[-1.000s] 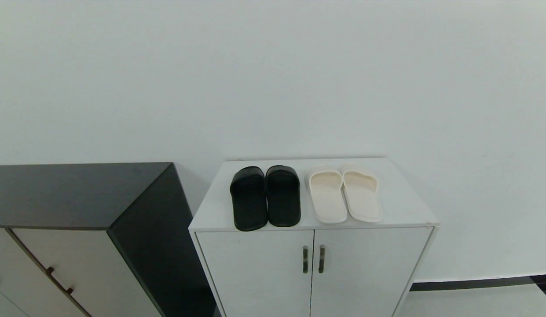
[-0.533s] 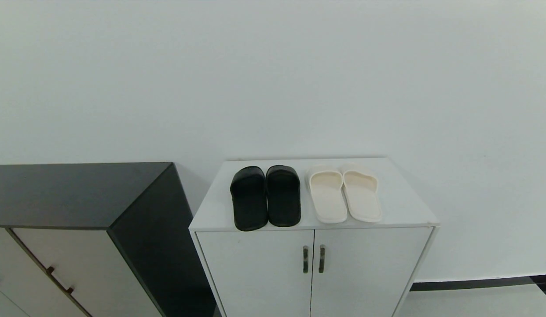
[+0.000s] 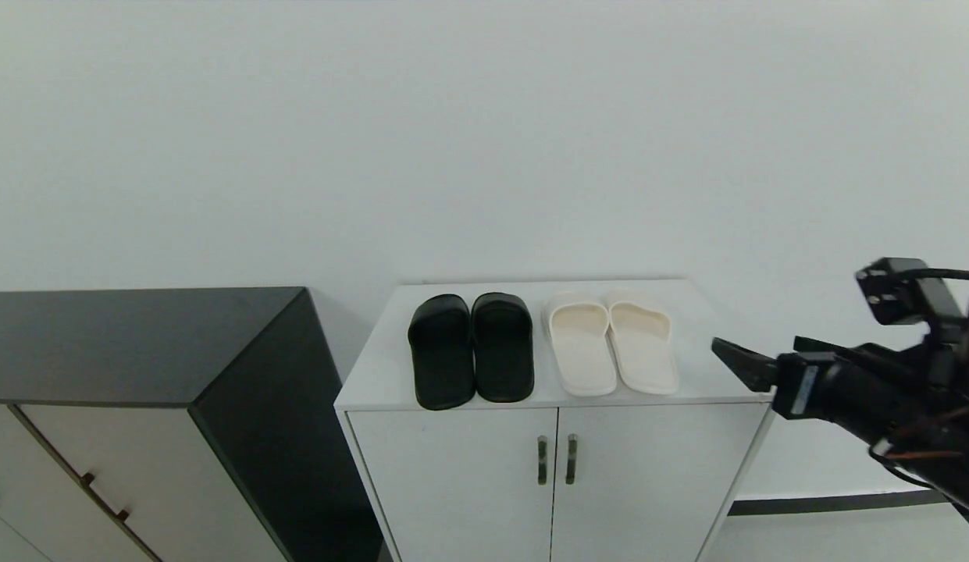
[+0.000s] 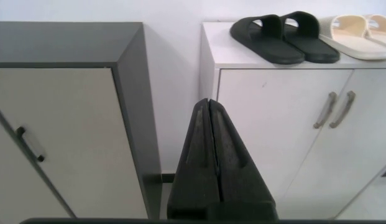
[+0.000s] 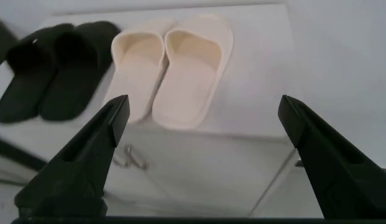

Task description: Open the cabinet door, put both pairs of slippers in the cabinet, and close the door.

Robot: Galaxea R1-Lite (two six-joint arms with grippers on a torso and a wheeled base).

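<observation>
A dark grey cabinet point(image 3: 140, 343) was set just left of the white two-door cabinet point(image 3: 453, 476), whose doors were shut. On its top, at the front edge, black slippers point(image 3: 470, 350) and cream slippers point(image 3: 613, 343) were laid side by side. The left gripper point(image 4: 208, 109) was held with jaws pressed together, empty. The right gripper point(image 5: 203, 109), by the right edge, was held with jaws spread wide, empty.
</observation>
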